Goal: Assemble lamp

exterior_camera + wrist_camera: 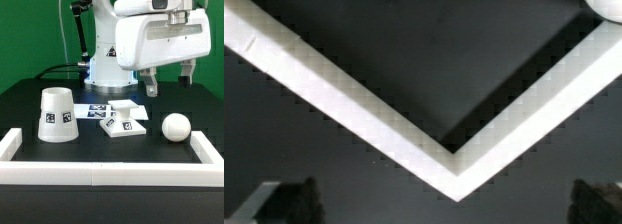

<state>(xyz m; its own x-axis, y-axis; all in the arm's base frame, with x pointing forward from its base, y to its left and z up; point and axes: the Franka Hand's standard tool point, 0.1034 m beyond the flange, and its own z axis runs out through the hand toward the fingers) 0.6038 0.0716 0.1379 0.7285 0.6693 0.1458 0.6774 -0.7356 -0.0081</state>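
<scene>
The white tapered shade (pixel 56 115) stands on the black table at the exterior view's left, with square markers on its side. The flat square base (pixel 124 124) lies in the middle, markers on its edges. The ball-headed bulb (pixel 176 126) rests at the exterior view's right; a sliver of it shows in the wrist view (pixel 608 5). My gripper (pixel 168 82) hangs open and empty above and in front of the bulb. Its dark fingertips (pixel 278 200) stand wide apart in the wrist view, with nothing between them.
A long white border rail (pixel 110 176) runs along the table's front and up both sides; its corner shows in the wrist view (pixel 446 165). The marker board (pixel 100 109) lies flat behind the base. The arm's white body (pixel 110 60) stands at the back.
</scene>
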